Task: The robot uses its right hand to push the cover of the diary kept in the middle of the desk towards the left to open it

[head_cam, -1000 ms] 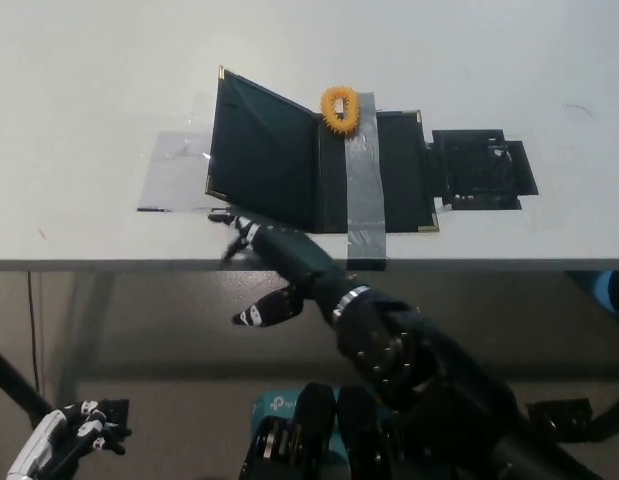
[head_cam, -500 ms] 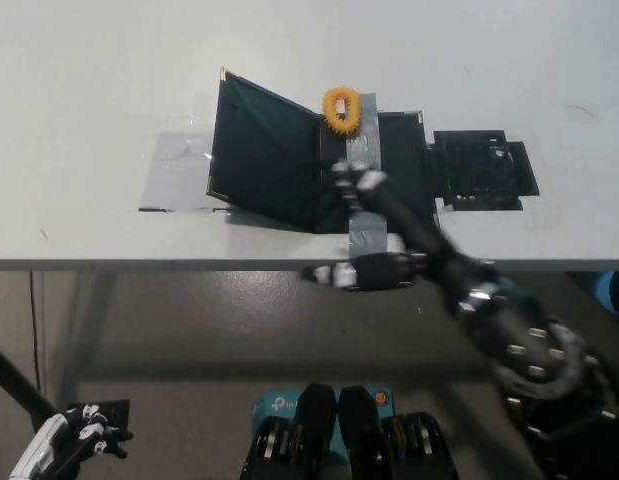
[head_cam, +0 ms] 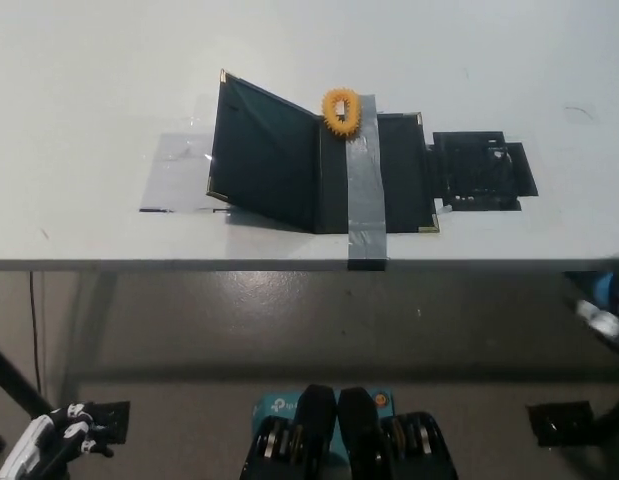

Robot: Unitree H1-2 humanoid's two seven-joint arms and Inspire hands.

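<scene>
Right hand (head_cam: pixel 601 312) barely in view at the right edge, below the worktop's front edge: only a blurred black-and-pale smear, cut off by the frame, so cannot tell how far open or whether holding anything. Well apart from the diary, touching nothing visible. Left hand (head_cam: pixel 61 425) white, low in the lower left corner, partly cut off by the bottom edge, down beside a dark stand leg; fingers too small and dark-tipped to read, so cannot tell whether open or closed. Diary (head_cam: pixel 319 160) in the middle of the white worktop (head_cam: pixel 89 80), near the front edge, dark with gold corners. Cover (head_cam: pixel 261 150) raised and tilted on the left side, standing up from the spine rather than lying flat; area beneath it hidden in its own shadow. Strip of grey tape (head_cam: pixel 362 180) running front to back across the diary, down over the worktop's edge. Orange ring (head_cam: pixel 339 108) sitting at the top of the tape, on the diary's far edge. Black flat piece (head_cam: pixel 481 170) just beside the diary's right side, details hard to make out. Clear tape patch (head_cam: pixel 177 172) on the worktop left of the cover.
</scene>
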